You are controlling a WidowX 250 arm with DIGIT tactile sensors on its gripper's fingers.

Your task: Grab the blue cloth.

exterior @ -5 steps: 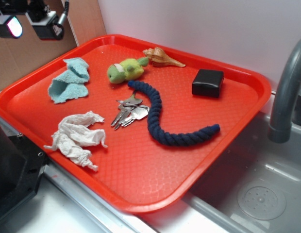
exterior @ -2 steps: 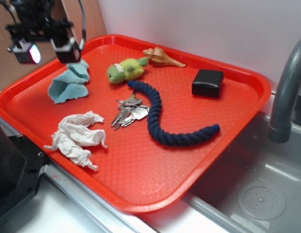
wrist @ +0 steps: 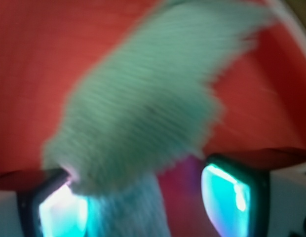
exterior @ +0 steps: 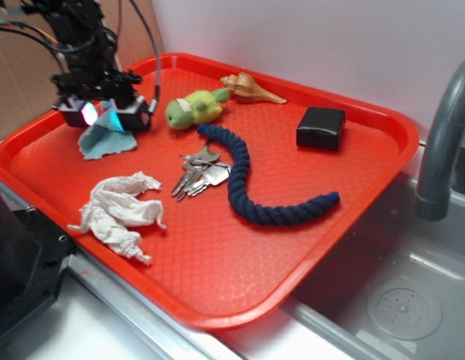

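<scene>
— Where is the small, fuzzy light-blue terry cloth (exterior: pixel 103 139) found?

— It is seen lying at the far left of the orange-red plastic tray (exterior: pixel 240 285), directly beneath the black gripper (exterior: pixel 106 114) with its two glowing cyan pads (exterior: pixel 88 114). In the wrist view the cloth (wrist: pixel 143 103) fills most of the frame (blurred), and a strip of it runs down between the pads (wrist: pixel 227 197).

— How is the gripper held?

— The fingers are spread apart, one to each side of the cloth's raised fold; nothing is clamped. Whether the cloth is touched by the pads cannot be told.

— What else is laid on the tray?

— A crumpled white rag (exterior: pixel 120 214) is seen nearer the front edge, a bunch of metal keys (exterior: pixel 196 174) beside a long dark navy braided rope (exterior: pixel 255 187), a green plush toy (exterior: pixel 195 107) just right of the gripper, a tan spiral seashell (exterior: pixel 251 88), and a small black box (exterior: pixel 321 127).
</scene>
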